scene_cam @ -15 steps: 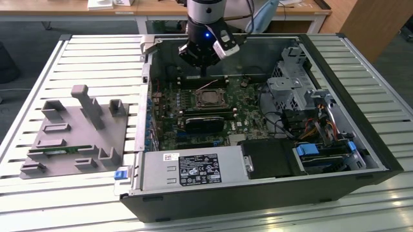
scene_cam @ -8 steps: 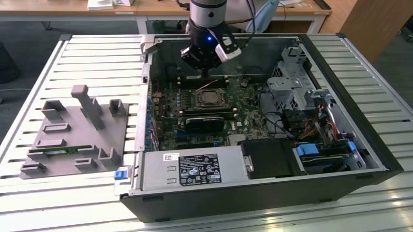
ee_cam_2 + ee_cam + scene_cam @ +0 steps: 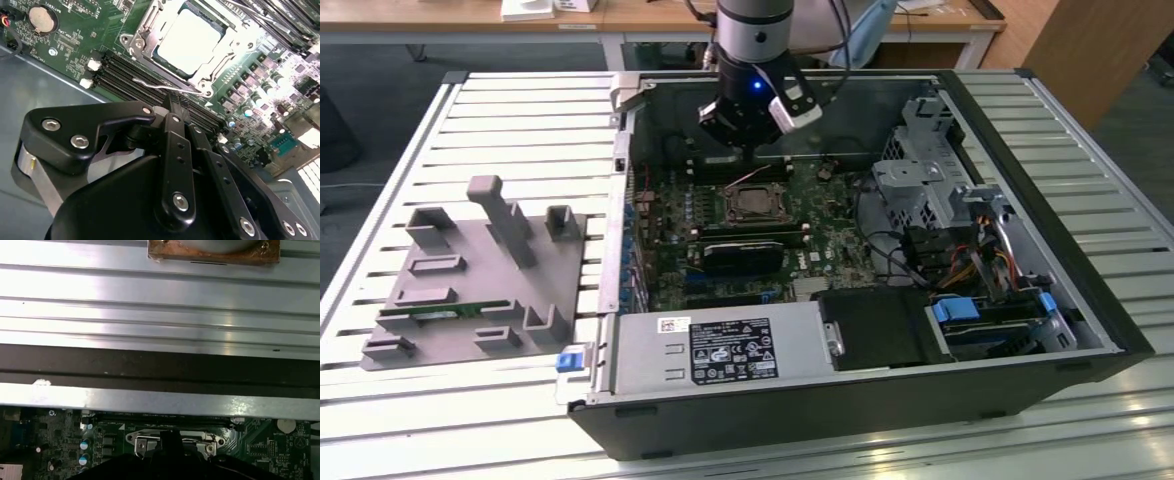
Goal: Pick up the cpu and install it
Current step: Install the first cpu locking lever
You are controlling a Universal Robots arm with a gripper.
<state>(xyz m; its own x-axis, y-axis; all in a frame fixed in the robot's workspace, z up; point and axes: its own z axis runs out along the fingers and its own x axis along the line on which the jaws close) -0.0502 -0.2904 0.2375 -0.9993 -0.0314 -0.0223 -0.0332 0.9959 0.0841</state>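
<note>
1. My end effector (image 3: 750,122) hangs over the far part of the open case (image 3: 1067,300), above the motherboard (image 3: 720,250) and near the socket (image 3: 751,203).
2. In the second wrist view the end effector's (image 3: 172,102) dark fingers (image 3: 177,150) run together towards the tip with nothing between them. I judge it clenched and empty.
3. The cpu (image 3: 187,42) lies flat in the socket's (image 3: 142,32) metal frame, silver top up, in the second wrist view. It looks already placed. I cannot tell whether it is fully seated.
4. Risk: a thin latch lever (image 3: 160,86) lies just beside the frame's near edge, close under my fingertip. A careless descent could snag it, or press the cpu askew and harm the socket contacts.
5. Risk: memory slots (image 3: 120,72) run beside the socket. A sideways drift could strike them.
6. The exterior view alone gives the whole case, the grey fixture (image 3: 474,280) on the slatted table (image 3: 400,150), and my arm's position.
7. The first wrist view adds the case wall (image 3: 160,370) and table slats beyond the board. There the socket (image 3: 175,442) is partly hidden by my own end effector.
</note>
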